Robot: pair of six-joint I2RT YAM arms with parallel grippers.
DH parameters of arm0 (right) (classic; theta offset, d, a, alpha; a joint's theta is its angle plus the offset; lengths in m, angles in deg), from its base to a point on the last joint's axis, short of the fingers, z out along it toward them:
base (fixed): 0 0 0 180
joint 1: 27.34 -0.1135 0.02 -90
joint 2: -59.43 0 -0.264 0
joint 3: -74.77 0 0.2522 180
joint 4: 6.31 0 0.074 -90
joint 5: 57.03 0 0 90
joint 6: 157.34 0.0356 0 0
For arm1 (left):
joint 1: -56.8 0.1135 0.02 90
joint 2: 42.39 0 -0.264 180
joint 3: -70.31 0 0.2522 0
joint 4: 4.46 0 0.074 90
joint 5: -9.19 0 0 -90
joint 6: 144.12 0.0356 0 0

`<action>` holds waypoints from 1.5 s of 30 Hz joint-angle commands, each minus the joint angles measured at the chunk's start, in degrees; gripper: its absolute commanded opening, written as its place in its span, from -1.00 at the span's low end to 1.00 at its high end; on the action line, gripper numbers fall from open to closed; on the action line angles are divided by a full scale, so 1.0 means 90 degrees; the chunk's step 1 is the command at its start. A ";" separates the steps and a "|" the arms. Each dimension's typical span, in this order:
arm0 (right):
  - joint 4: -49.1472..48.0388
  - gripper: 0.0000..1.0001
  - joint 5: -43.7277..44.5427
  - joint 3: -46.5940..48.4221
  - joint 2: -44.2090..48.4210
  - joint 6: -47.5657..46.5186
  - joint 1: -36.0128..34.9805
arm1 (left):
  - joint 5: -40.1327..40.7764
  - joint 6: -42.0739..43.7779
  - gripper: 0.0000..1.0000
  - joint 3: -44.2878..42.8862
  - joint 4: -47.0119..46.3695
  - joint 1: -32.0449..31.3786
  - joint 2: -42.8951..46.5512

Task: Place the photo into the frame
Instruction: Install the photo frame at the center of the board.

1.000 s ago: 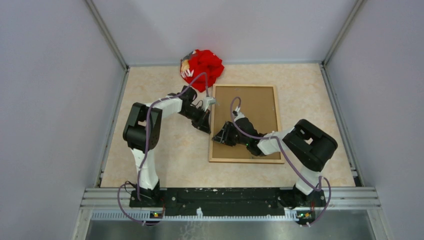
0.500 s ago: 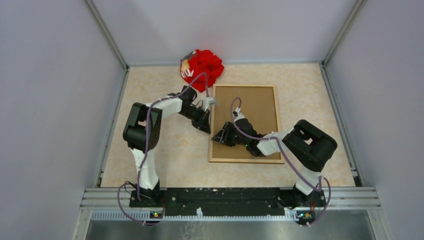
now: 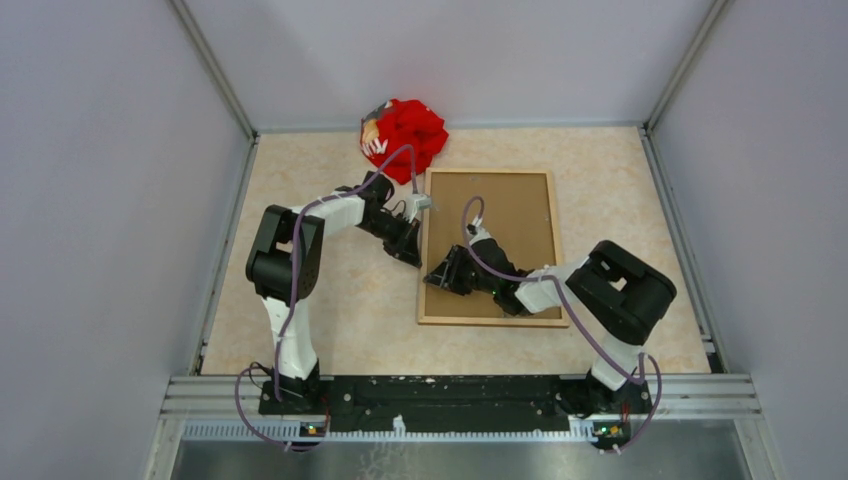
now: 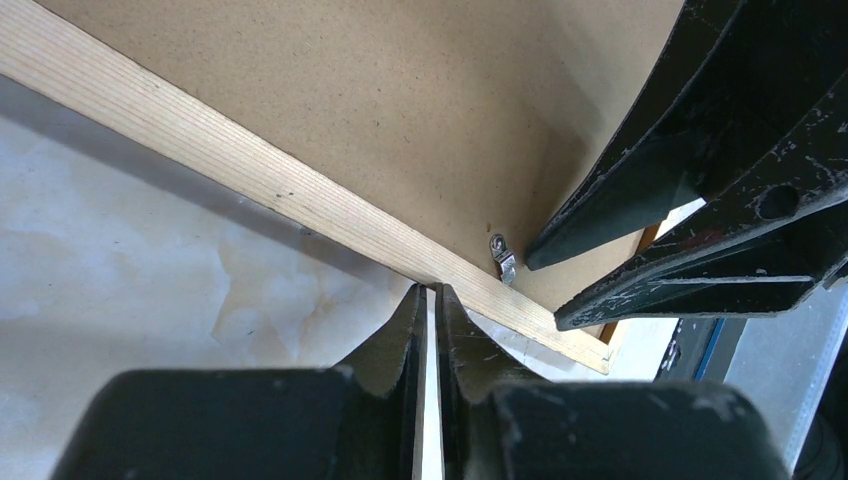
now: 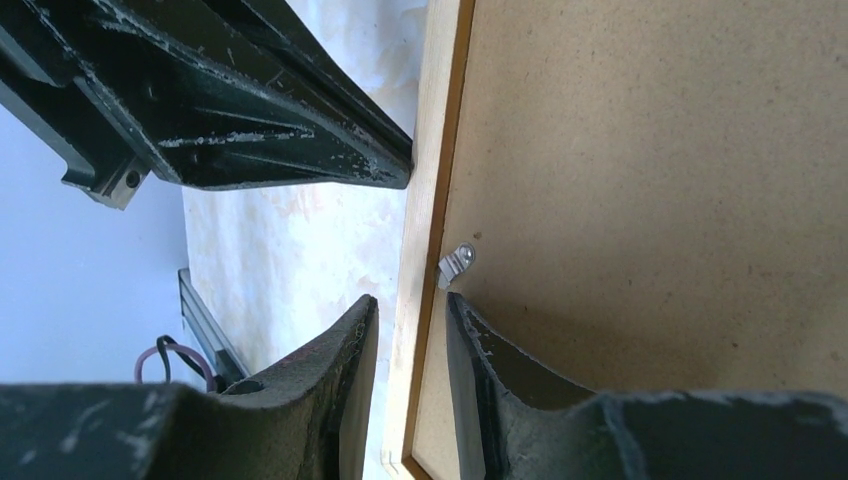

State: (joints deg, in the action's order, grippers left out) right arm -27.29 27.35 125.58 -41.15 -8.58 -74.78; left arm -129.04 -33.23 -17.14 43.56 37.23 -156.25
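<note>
Left gripper: fingers all but together with a thin pale slit between, nothing visibly pinched. Tips butt the outer edge of the left rail of the thin rectangular brown wooden frame.

Right gripper: slightly apart, straddling the same rail. One finger is over the cream marbled table, the other over the plain brown backing board beside a small metal tab. Contact with the rail is unclear.

Frame lies flat, back up, right of centre. Photo not visible in any view; the board fills the opening.
</note>
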 commanded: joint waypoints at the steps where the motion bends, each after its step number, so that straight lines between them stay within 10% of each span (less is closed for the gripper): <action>1: 0.0197 -0.35 0.0128 -0.0262 0.0221 -0.0016 -0.0100 | -0.0184 0.0083 -0.78 0.0073 -0.0129 -0.0140 0.0004; 45: 0.0359 -0.30 0.0397 0.0443 -0.0343 -0.0515 -0.0105 | -0.0200 0.0131 -0.79 0.0131 -0.0145 -0.0137 0.0004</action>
State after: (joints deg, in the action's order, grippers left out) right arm -27.64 26.93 127.70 -43.09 -8.82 -75.19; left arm -129.19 -33.19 -17.03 43.45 37.23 -156.25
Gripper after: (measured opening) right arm 0.336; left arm 0.112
